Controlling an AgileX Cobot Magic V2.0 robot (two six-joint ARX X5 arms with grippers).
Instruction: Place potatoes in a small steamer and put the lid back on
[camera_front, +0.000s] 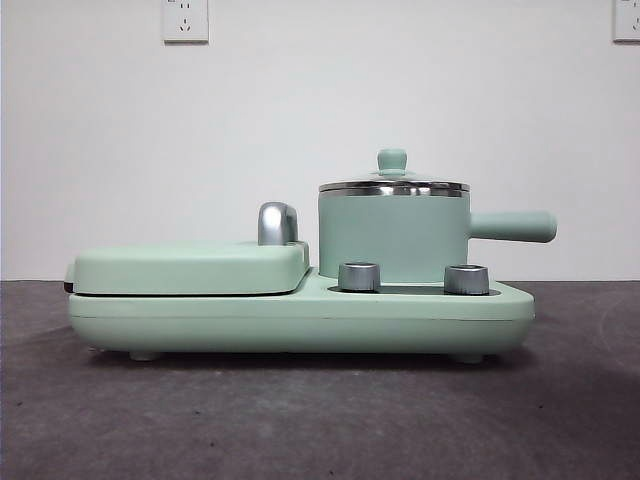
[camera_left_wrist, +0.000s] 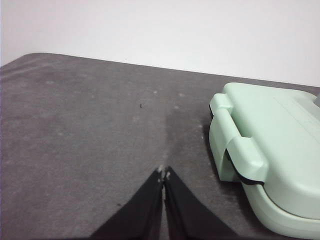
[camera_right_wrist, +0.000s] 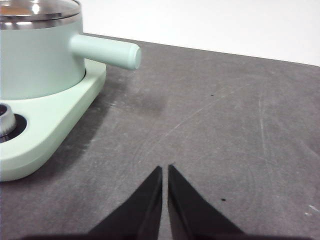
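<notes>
Front view: small steamer (camera_front: 392, 240) seated on mint cooker base (camera_front: 300, 315), handle toward 3 o'clock; lid (camera_front: 393, 183) on. Griddle cover (camera_front: 190, 268) at 9 o'clock. Potato unseen. Left gripper (camera_left_wrist: 164, 174) clenched over bare table (camera_left_wrist: 90, 130); right gripper (camera_right_wrist: 165, 170) clenched likewise, empty.

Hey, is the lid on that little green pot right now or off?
On. The lid sits flat on the small steamer, chrome rims meeting, knob upright. What's inside, cannot tell.

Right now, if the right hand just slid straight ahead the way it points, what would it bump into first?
Probably nothing: ahead of the right hand lies bare grey table up to the white wall. The small steamer and its handle sit off to one side, though depth is hard to judge.
</notes>
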